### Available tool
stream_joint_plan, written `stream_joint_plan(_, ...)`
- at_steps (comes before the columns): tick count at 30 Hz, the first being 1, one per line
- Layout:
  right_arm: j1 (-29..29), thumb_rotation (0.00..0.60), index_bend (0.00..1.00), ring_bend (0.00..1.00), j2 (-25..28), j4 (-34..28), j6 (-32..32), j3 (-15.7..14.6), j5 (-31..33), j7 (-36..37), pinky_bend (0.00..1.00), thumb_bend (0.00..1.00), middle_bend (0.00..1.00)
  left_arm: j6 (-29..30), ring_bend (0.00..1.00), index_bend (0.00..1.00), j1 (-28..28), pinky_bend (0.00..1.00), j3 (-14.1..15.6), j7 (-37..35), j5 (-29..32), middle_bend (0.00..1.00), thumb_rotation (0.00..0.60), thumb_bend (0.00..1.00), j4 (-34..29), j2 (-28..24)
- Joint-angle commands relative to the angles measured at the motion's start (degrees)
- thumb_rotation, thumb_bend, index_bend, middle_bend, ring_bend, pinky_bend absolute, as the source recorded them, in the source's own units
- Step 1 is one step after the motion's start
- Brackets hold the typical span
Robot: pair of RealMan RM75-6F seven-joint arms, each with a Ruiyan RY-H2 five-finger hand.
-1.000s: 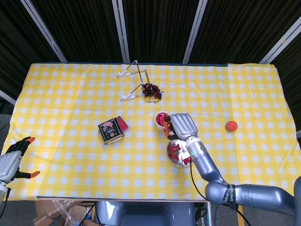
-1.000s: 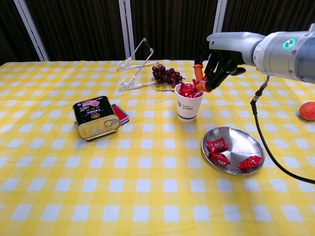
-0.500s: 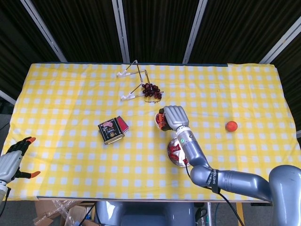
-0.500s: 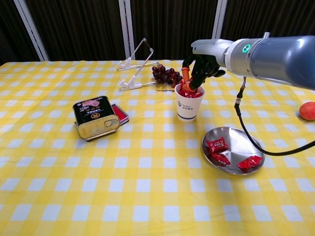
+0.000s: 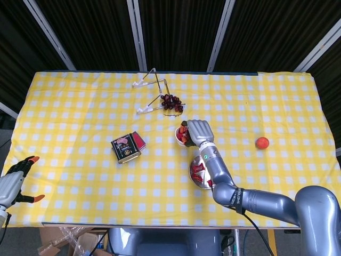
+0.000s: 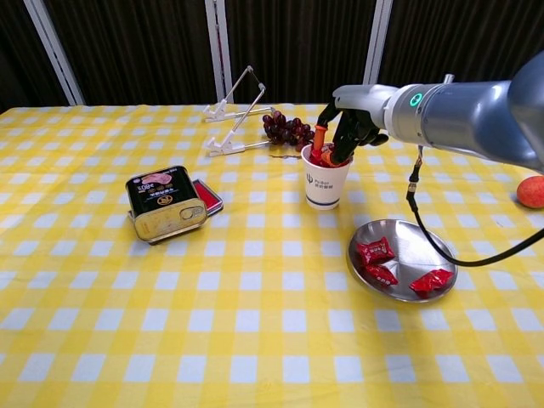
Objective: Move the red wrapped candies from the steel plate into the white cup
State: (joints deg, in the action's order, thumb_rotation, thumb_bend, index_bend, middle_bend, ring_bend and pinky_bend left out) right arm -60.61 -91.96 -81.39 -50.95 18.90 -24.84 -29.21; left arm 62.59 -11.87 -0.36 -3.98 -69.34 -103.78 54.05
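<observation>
The white cup (image 6: pixel 325 183) stands mid-table with red wrapped candies piled in it. My right hand (image 6: pixel 344 136) hangs over its rim, fingers bunched and dipped among those candies, so whether it pinches one is hidden. In front of the cup and to its right lies the steel plate (image 6: pixel 421 242) with three red candies (image 6: pixel 375 252) (image 6: pixel 380 274) (image 6: pixel 431 281). In the head view my right hand (image 5: pixel 198 132) covers most of the cup (image 5: pixel 180 136), and the forearm crosses the plate (image 5: pixel 196 174). My left hand (image 5: pixel 13 182) hovers by the table's near left corner, fingers apart and empty.
A tin can (image 6: pixel 166 206) lies left of the cup with a red lid (image 6: pixel 208 195) beside it. Dark grapes (image 6: pixel 289 130) and a wire stand (image 6: pixel 234 119) sit behind the cup. An orange fruit (image 6: pixel 531 191) is at the far right.
My right hand has moved left from beside the cup to above it and lowered its fingers into the cup. The plate's three candies and my left hand have not moved.
</observation>
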Motion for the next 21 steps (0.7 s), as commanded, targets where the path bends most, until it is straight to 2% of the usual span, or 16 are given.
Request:
stream_joint_plan(1,0.20,0.600,0.41,0.96,0.51,-1.30,-1.01,-0.04,-1.13,0.23,0.93,0.45,0.81,0.04,0.00,0.00,0.05,0.00,0.00,-0.04,0.10,0.00,0.600,0.09,-0.08,-0.02)
stream_joint_plan(12,3.14,0.600,0.40,0.96,6.75,-12.88,-7.18,0.28,-6.16,1.19,0.93,0.44,0.81,0.80,0.00,0.00,0.30,0.00,0.01,0.48,0.03,0.00,0.600,0.09,-0.28,0.15)
stream_joint_plan(16,5.21,0.600,0.40,0.96,10.33,-17.63,-9.52,-0.85,-7.17,0.78,0.93,0.44,0.81,1.07,0.00,0.00,0.38,0.00,0.03,0.72,-0.10,0.00,0.600,0.09,-0.28,0.26)
stream_joint_plan(21,8.19,0.600,0.40,0.96,13.87,-22.14,-11.98,-4.81,-8.65,-0.99,0.93,0.41,0.81,1.52,0.00,0.00,0.50,0.00,0.02,0.99,-0.33,0.00,0.600,0.09,-0.23,0.46)
